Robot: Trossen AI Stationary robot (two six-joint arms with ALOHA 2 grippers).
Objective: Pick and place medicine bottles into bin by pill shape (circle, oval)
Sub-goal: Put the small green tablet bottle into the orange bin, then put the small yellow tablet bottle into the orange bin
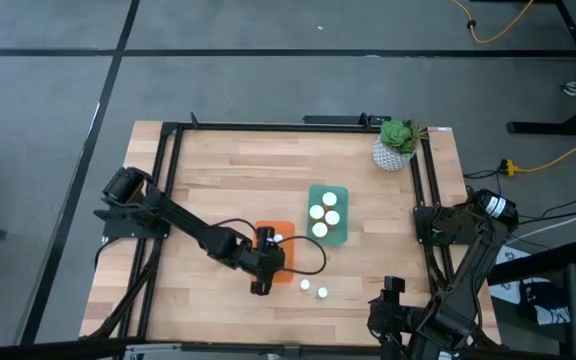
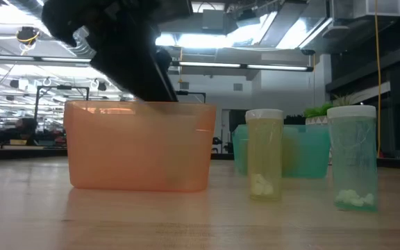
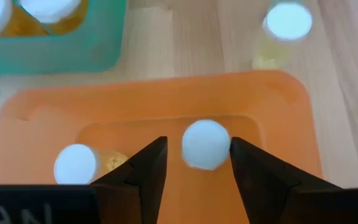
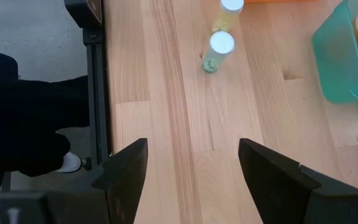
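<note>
My left gripper (image 3: 199, 140) (image 1: 273, 246) hovers open over the orange bin (image 3: 278, 106) (image 1: 280, 268). A white-capped medicine bottle (image 3: 205, 144) sits between its fingers. A second bottle (image 3: 74, 163) lies in the same bin. The teal bin (image 1: 340, 190) holds four bottles (image 1: 324, 212). Two more bottles (image 1: 305, 284) (image 1: 322, 293) stand upright on the table near its front edge; the low view shows a yellowish bottle (image 2: 264, 154) and a greenish bottle (image 2: 353, 156). My right gripper (image 4: 194, 146) (image 1: 393, 288) waits open over the front right of the table. My left gripper's fingers come slanting down from above and stand on either side of the bottle's white cap (image 3: 194, 149), inside the orange bin. A gap shows beside one finger (image 3: 157, 155). The other finger (image 3: 241, 155) lies right at the cap's edge; I cannot tell whether it touches.
A white pot with a green plant (image 1: 396, 145) stands at the far right corner. A black frame (image 1: 163, 180) runs along the table's left, far and right sides. Bare wood lies between the bins and the left rail.
</note>
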